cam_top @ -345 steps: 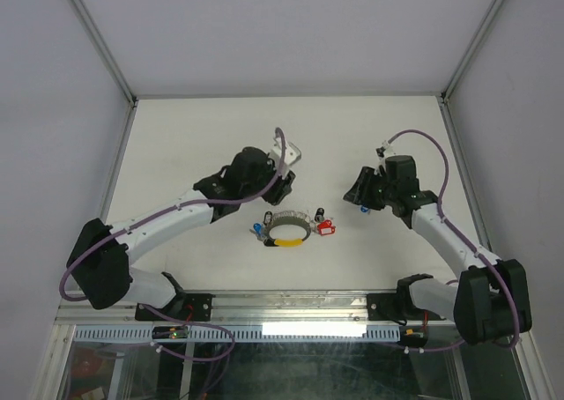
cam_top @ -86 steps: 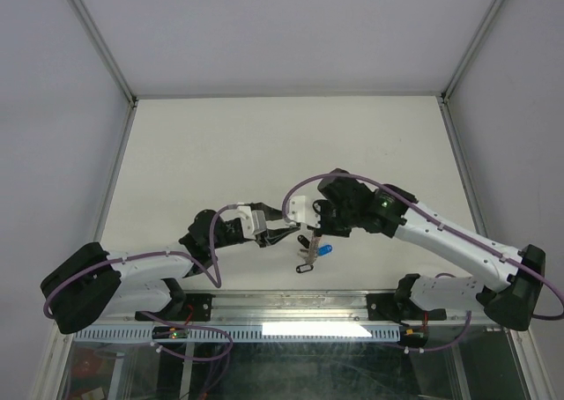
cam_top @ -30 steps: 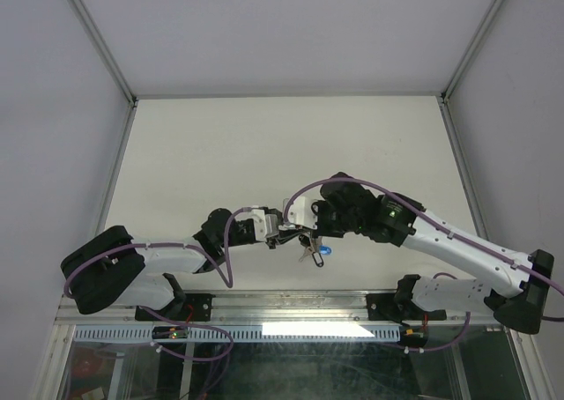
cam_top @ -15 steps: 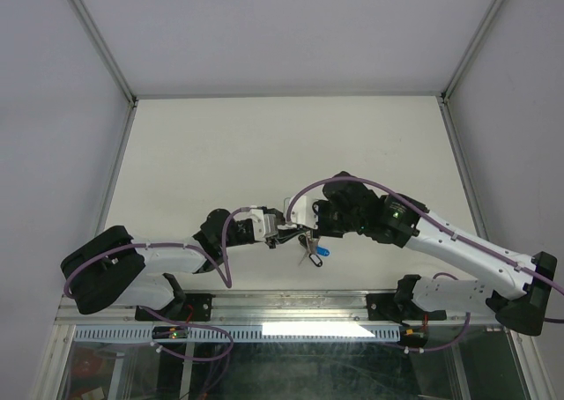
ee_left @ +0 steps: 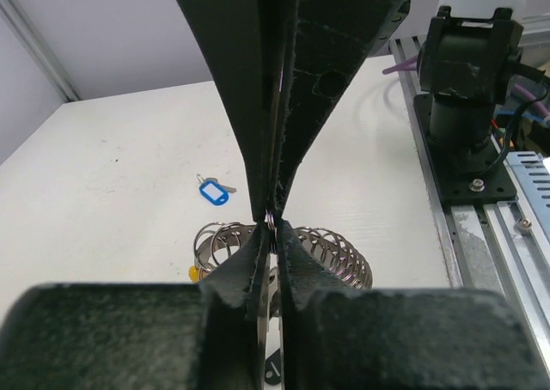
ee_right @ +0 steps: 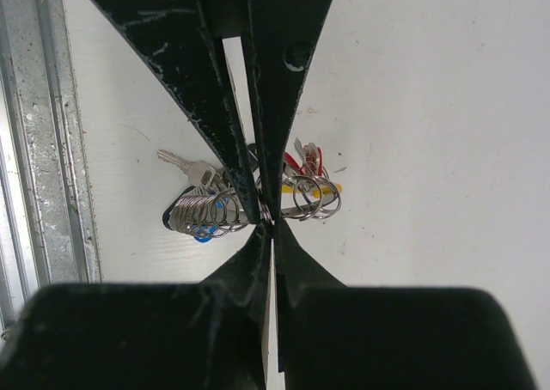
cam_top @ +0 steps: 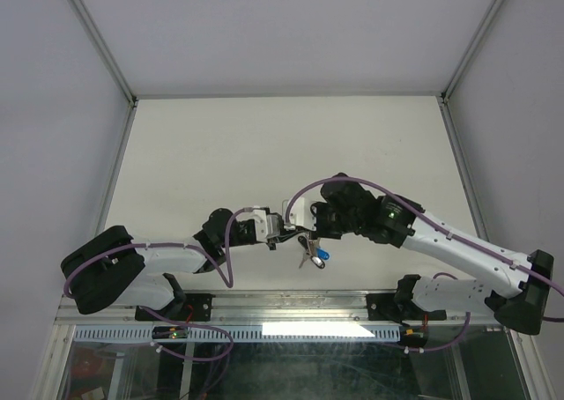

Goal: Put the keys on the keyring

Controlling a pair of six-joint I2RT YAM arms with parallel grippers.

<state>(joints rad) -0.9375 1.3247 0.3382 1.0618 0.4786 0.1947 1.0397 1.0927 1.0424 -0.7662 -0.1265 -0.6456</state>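
Observation:
The keyring [cam_top: 305,240], a ribbed silver coil [ee_left: 344,257], hangs well above the table near its front edge, between both grippers. My left gripper [ee_left: 271,227] is shut on a loop of it from the left [cam_top: 286,235]. My right gripper [ee_right: 269,227] is shut on the same spot from the opposite side [cam_top: 308,232]. Several keys hang from the coil [ee_right: 202,211]: a silver key [ee_right: 185,167] with red [ee_right: 309,162], yellow [ee_right: 333,186] and blue [ee_right: 202,233] tags. One more blue-tagged key [ee_left: 213,191] lies loose on the table beyond.
The metal rail [cam_top: 291,305] along the table's front edge runs below the grippers. The right arm's base [ee_left: 471,89] stands on that rail. White walls enclose the table on the far side and on both flanks.
My left gripper's jaws have closed onto the keyring in the last half second. Both arms have moved up and across since the earlier pictures, and the right gripper has closed too.

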